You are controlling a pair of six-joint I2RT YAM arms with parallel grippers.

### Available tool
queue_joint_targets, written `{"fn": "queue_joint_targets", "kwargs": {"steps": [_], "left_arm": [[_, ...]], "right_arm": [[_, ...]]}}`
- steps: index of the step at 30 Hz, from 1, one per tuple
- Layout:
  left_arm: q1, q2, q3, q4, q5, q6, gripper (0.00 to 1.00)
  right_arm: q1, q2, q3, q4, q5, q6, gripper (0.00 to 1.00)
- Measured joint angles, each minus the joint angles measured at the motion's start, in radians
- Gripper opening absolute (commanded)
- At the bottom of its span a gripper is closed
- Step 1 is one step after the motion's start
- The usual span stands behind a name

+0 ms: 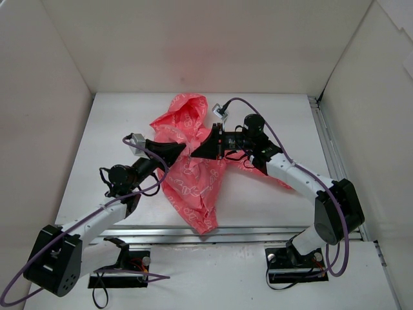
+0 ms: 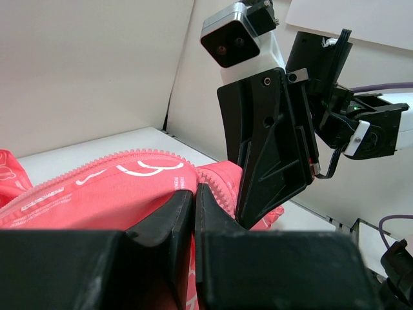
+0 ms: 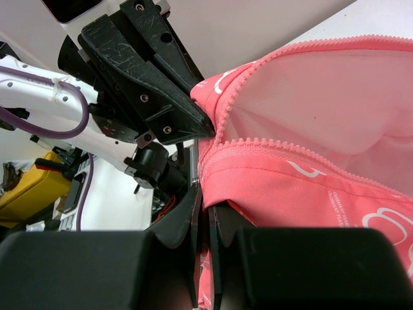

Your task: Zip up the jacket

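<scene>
We see the left hand (image 1: pixel 183 149) and the right hand (image 1: pixel 197 152) each clenched on the jacket (image 1: pixel 193 184) at mid-frame.

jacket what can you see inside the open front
Between the jacket's two zipper rows only its pale inner lining shows. Anything deeper inside is covered by the fabric.

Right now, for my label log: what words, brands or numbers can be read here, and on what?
Small white printed lines on the jacket beside the zipper: too small and blurred to read.
Large white curly marks on the jacket: pattern, no clear letters.
Small white print on the black body of a gripper: too small to read.
Nothing else shows text.
</scene>
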Motion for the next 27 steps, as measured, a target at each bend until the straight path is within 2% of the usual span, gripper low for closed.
{"fn": "queue_joint_targets", "kwargs": {"steps": [16, 27], "left_arm": [[-0.008, -0.021, -0.013, -0.028, -0.008, 0.035, 0.00], [-0.045, -0.067, -0.013, -0.106, -0.056, 0.117, 0.00]], "right_arm": [[0.000, 0.000, 0.000, 0.000, 0.015, 0.020, 0.00], [-0.005, 0.000, 0.000, 0.000, 0.018, 0.051, 0.00]]}}
